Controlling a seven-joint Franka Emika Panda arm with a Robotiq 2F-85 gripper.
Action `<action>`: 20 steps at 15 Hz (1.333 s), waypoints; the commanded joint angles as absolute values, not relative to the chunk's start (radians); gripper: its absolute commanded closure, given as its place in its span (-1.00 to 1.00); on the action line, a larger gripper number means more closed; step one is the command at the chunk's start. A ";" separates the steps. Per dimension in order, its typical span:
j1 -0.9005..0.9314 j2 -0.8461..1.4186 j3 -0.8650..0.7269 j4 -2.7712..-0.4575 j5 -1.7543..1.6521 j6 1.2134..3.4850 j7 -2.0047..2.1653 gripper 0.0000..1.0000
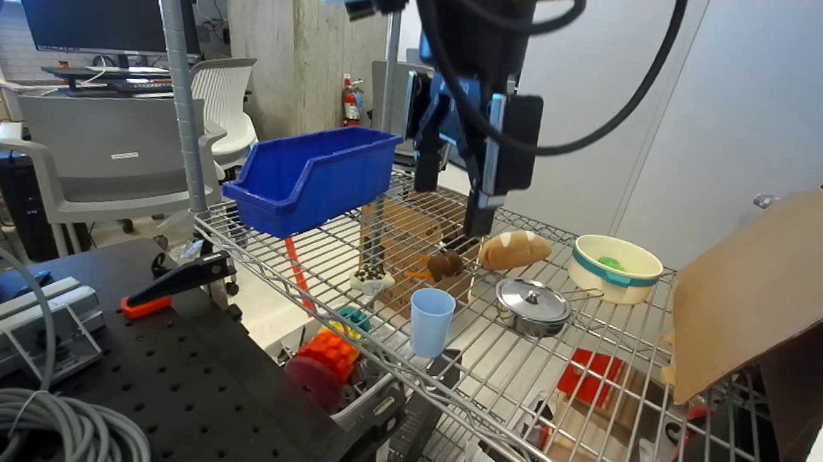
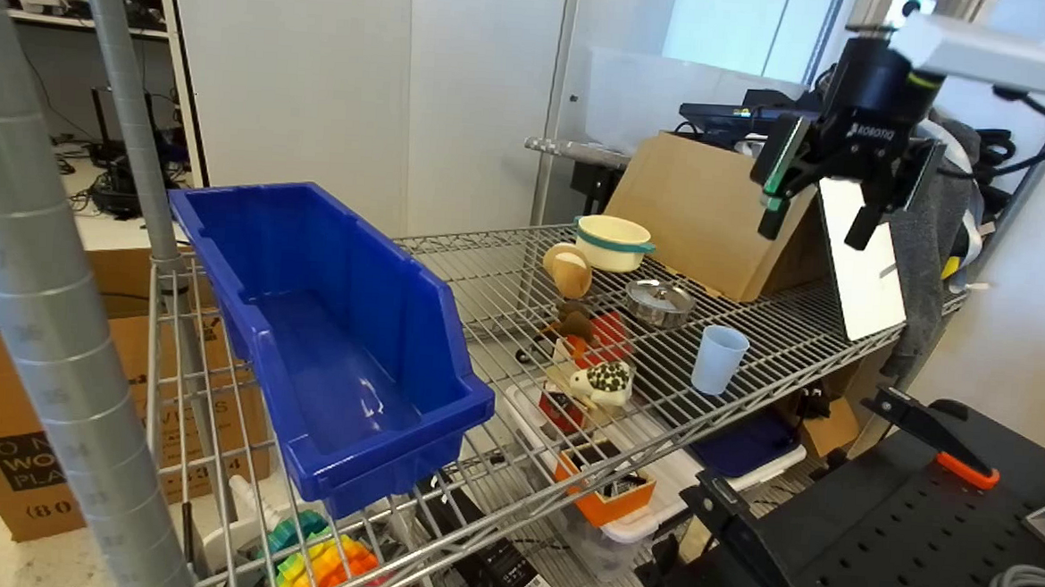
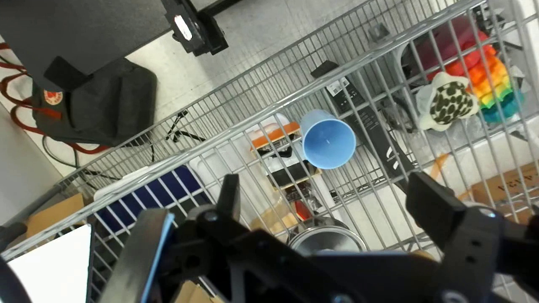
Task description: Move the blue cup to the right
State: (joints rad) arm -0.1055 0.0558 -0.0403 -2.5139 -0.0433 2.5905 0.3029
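The blue cup (image 1: pixel 431 323) is a small pale sky-blue tumbler standing upright on the wire shelf near its front edge. It also stands there in an exterior view (image 2: pixel 718 360). In the wrist view the cup (image 3: pixel 328 145) shows its open, empty-looking mouth, beyond the fingertips. My gripper (image 1: pixel 454 196) hangs in the air well above the shelf, with its fingers pointing down. It is also high in an exterior view (image 2: pixel 818 228). In the wrist view the gripper's fingers (image 3: pixel 326 189) are wide apart with nothing between them. The gripper does not touch the cup.
A silver lidded pot (image 1: pixel 533 308) stands behind the cup. A cream bowl (image 1: pixel 606 289), a bread toy (image 1: pixel 515 251) and a turtle toy (image 2: pixel 605 381) are also on the wire shelf. A large dark-blue bin (image 1: pixel 349 178) stands at one end, a cardboard sheet (image 1: pixel 765 288) at the other.
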 commanded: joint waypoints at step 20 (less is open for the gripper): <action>0.168 0.502 -0.231 -2.326 -0.126 2.781 0.564 -1.00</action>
State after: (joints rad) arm 0.1123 0.4429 -0.1900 -2.3700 -0.1268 2.7769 0.5270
